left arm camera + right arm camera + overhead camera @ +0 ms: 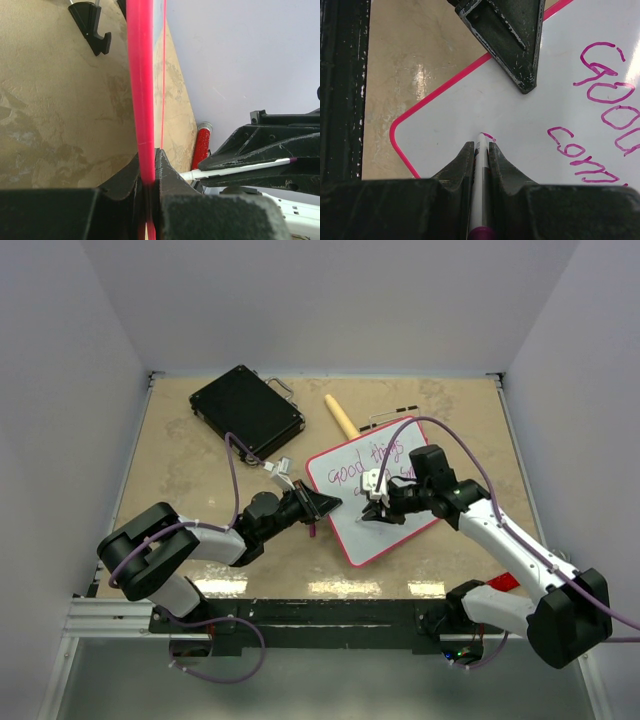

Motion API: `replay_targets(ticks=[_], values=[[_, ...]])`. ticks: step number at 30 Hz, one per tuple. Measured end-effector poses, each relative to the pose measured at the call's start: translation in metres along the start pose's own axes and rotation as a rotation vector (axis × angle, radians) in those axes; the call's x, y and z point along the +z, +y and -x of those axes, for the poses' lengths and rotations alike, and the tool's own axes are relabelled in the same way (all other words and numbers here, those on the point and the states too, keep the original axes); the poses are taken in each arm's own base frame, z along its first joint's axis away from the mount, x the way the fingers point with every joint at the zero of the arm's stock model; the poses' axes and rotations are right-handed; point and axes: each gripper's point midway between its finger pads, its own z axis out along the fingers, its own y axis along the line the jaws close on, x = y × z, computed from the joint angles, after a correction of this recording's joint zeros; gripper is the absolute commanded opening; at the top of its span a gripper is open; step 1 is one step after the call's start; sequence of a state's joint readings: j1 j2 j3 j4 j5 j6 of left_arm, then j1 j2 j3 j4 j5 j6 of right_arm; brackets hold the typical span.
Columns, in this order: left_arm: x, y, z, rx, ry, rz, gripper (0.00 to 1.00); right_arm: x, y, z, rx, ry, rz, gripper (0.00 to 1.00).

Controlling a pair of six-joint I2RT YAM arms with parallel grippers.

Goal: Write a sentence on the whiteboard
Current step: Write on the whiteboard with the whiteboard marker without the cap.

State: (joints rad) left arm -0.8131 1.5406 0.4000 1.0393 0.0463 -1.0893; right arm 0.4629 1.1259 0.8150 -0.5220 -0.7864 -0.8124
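Top external is showing the whiteboard [352, 530] right of the counter's [200, 470] middle, where I am clamping its rim in the left jaws to steady it while the right jaws, closed on the marker [480, 167], are starting a third line of the sentence [370, 462].

- Worktop [180, 470]: tan, mottled.
- Whiteboard [385, 535]: red-rimmed, right of centre, lying skewed.
- Sentence [365, 465]: pink script; "Good things" legible on the far line, lower lines partly hidden.
- Left end effector [330, 504]: closed, at the whiteboard's left edge.
- Right end effector [375, 512]: closed, over the whiteboard's middle.
- Black case [247, 410]: far left.
- Tan cylinder [340, 416]: just beyond the whiteboard.
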Motion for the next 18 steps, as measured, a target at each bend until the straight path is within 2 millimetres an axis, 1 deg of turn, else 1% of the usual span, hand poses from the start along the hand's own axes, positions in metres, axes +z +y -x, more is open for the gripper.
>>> replay_targets(ticks=[10, 18], values=[[-0.0003, 0.0008, -0.0002, 0.000, 0.000, 0.002, 0.00, 0.0013, 0.0083, -0.0042, -0.009, 0.016, 0.038, 0.00], [-0.0007, 0.0016, -0.0003, 0.000, -0.001, 0.004, 0.00, -0.0022, 0.0027, -0.0091, 0.003, 0.053, -0.005, 0.00]])
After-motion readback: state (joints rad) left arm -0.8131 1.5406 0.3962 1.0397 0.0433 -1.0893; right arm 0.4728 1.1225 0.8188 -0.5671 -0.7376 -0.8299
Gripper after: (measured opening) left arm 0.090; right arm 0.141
